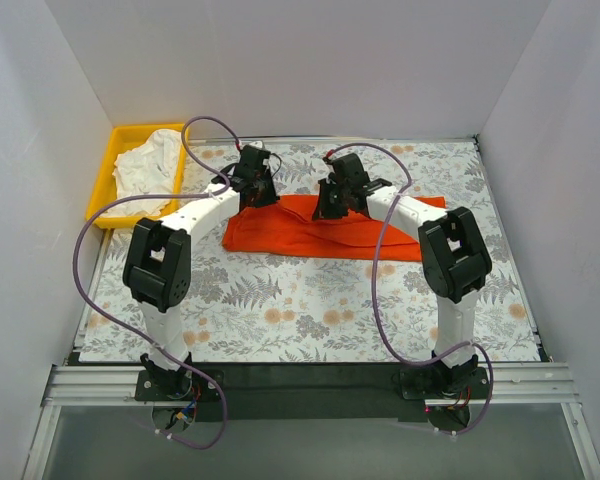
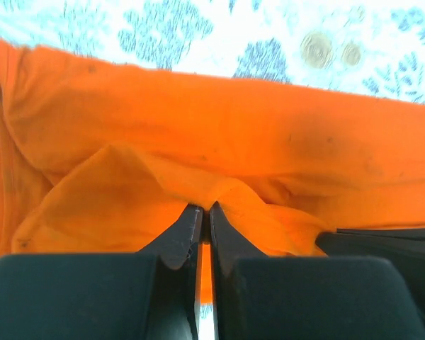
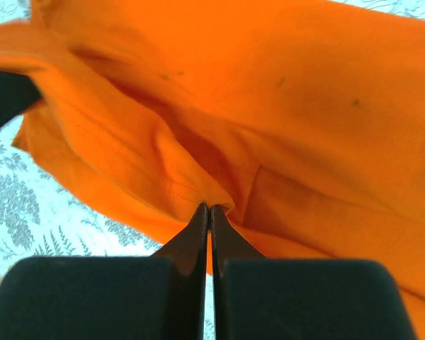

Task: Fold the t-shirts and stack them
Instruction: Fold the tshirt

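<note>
Left gripper [image 2: 202, 210] and right gripper [image 3: 209, 209] pinch thin orange shirt [image 1: 290, 236] ridges toward 12 o'clock — uneven lift risks slipping.

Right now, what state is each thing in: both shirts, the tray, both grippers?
orange-red t-shirt: partly folded into a long band
white t-shirt: crumpled, unfolded
yellow tray: holding the white t-shirt
left gripper: shut on the orange-red t-shirt
right gripper: shut on the orange-red t-shirt
</note>
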You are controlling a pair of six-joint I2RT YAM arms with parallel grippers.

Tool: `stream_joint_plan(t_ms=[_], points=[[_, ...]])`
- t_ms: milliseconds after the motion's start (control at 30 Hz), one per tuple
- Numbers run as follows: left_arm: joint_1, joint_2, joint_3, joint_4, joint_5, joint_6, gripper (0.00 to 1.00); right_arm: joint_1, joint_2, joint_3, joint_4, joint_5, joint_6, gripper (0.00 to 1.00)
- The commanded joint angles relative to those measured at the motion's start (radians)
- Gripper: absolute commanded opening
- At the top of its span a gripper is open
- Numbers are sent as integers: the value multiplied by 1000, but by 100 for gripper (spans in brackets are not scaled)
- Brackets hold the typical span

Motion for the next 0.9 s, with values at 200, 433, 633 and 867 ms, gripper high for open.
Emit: stream_joint_plan(t_ms=[200,433,633,867], points=[[17,34,60,117,-39,59,0,-57,76,101,-16,-56,-15,1],[17,68,49,128,-36,50,0,-65,122,130,-28,-79,-38,2],[16,64,2,138,-53,18,0,-67,144,145,-37,-64,-56,3],[19,62,-53,113,-87,-51,0,-68,154,153,-44,-41,-70,4]])
